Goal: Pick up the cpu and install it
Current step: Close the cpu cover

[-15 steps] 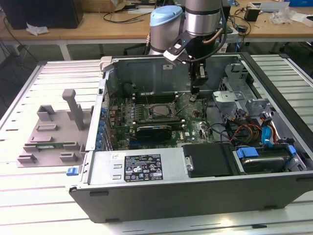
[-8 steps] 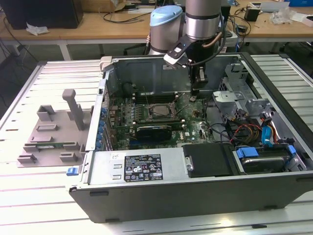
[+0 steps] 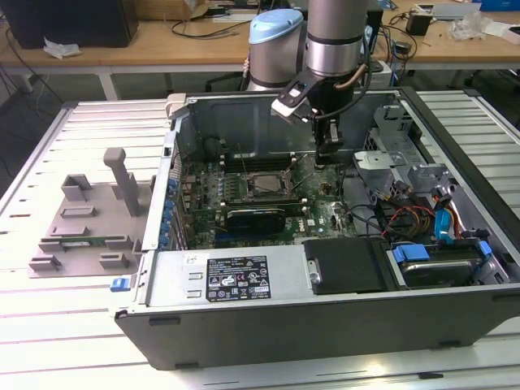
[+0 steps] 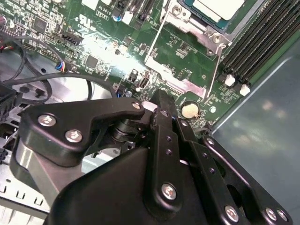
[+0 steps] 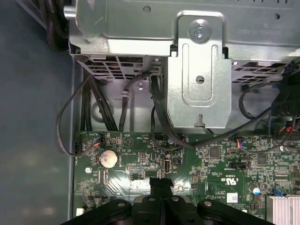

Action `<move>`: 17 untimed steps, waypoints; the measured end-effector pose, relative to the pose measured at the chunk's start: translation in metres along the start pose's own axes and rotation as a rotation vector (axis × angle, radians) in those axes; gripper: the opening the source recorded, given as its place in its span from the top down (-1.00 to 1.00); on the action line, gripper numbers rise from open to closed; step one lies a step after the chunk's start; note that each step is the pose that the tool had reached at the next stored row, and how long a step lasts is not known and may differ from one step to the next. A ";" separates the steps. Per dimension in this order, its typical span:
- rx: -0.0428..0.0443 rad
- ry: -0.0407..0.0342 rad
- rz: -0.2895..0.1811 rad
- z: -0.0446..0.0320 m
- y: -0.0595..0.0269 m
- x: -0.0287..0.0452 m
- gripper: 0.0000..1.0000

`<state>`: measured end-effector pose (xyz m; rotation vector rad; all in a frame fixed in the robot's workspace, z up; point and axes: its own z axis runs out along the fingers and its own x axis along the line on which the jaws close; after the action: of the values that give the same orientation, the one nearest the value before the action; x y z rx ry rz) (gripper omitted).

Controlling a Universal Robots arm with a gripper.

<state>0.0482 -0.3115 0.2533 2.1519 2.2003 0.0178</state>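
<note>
Lying open on a slatted white surface [image 3: 65,325], a computer case [image 3: 244,325] shows its labelled side wall nearest in the exterior view, with a black drive [image 3: 345,264] just behind that wall. Past these lies the green motherboard [image 3: 309,215], and at its middle sits the square socket frame [image 3: 264,183]. On the exterior view's left a grey fixture [image 3: 89,219] rests on the surface beside the case.

The pincer [image 3: 327,154] hangs low over the board, on the exterior view's right of the socket and apart from it. In both wrist views the pincer [image 5: 161,183] [image 4: 161,101] is closed, fingertips pressed together, just above the board near a round coin cell [image 5: 108,158] [image 4: 190,110].

In the second wrist view the cpu [image 4: 218,7] sits in the socket beyond the fingertips, silver top up. A metal plate [image 4: 161,70] lies beside it with green board showing through its window, and the memory slots [image 4: 253,51] run alongside. Farther back, the arm [image 3: 333,41] rises out of the case, and a wooden desk [image 3: 162,36] stands behind.
</note>
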 end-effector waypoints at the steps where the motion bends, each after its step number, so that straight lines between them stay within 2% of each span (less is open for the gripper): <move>1: 0.0000 0.0000 0.000 0.0000 0.0000 0.0000 0.79; 2: 0.0000 0.0001 0.000 0.0000 0.0000 0.0000 0.79; 3: 0.0050 0.0016 0.000 0.0004 0.0001 0.0000 0.79; 6: 0.0353 0.0091 -0.001 0.0010 0.0001 0.0000 0.79; 13: 0.0356 0.0091 -0.001 0.0008 -0.0020 0.0002 0.79; 15: 0.0279 0.0089 -0.001 0.0005 -0.0054 0.0007 0.79; 17: 0.0112 0.0087 0.000 -0.0002 -0.0098 0.0013 0.79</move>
<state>0.0384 -0.3104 0.2530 2.1616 2.2104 0.0149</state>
